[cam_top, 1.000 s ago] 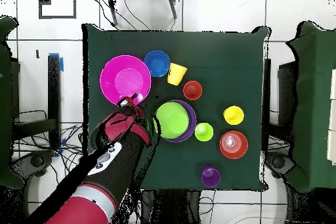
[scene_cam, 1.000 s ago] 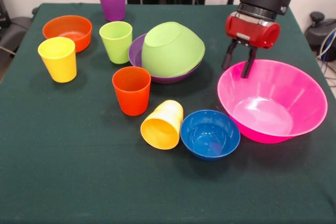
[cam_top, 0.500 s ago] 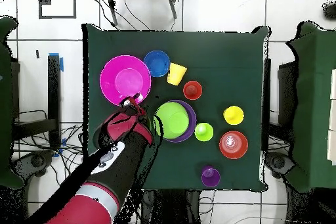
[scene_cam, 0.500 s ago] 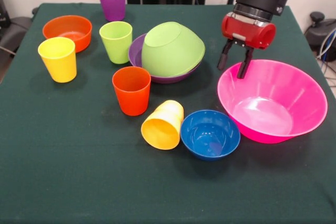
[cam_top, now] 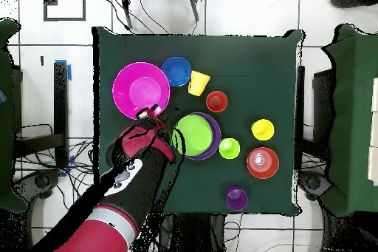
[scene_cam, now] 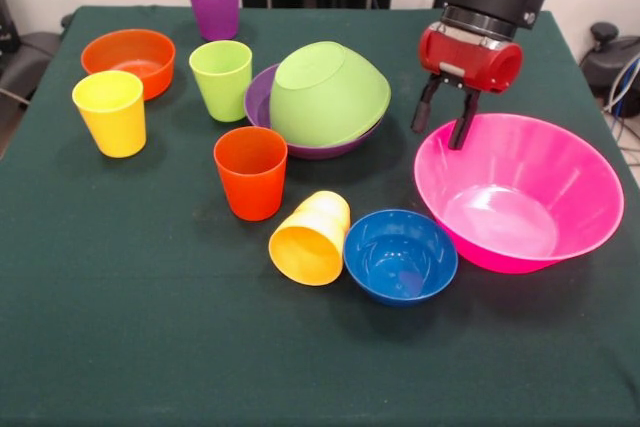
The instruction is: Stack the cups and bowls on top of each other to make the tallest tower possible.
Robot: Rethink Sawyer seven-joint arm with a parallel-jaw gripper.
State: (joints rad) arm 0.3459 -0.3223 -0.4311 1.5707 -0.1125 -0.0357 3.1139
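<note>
1. Ten task pieces sit on the dark green table (scene_cam: pixel 120 327), and we see none of them stacked into a tower, apart from one nested pair.
2. We find the gripper (scene_cam: pixel 443 122) hanging above the far rim of the pink bowl (scene_cam: pixel 520 192), its two black fingers (scene_cam: pixel 463 125) parted with a clear gap and nothing between them. We cannot tell whether the fingertips touch the rim.
3. We see the pink bowl standing upright at the right of the front view, with the blue bowl (scene_cam: pixel 400 255) just beside its near left edge.
4. We note the yellow-orange cup (scene_cam: pixel 310 238) lying on its side, mouth toward the camera, touching or almost touching the blue bowl.
5. We see the orange-red cup (scene_cam: pixel 250 172) standing upright behind that tipped cup.
6. We find the lime green bowl (scene_cam: pixel 328 93) tilted inside the purple bowl (scene_cam: pixel 262 97), its bottom turned up and leftward.
7. We see the lime green cup (scene_cam: pixel 221 79) upright just left of the purple bowl, and the purple cup (scene_cam: pixel 213 3) upright near the far edge.
8. We place the orange bowl (scene_cam: pixel 128 60) at the far left, with the yellow cup (scene_cam: pixel 110 112) upright just in front of it.
9. From overhead, we see the red and black arm (cam_top: pixel 118 190) reaching from the bottom left toward the pink bowl.
</note>
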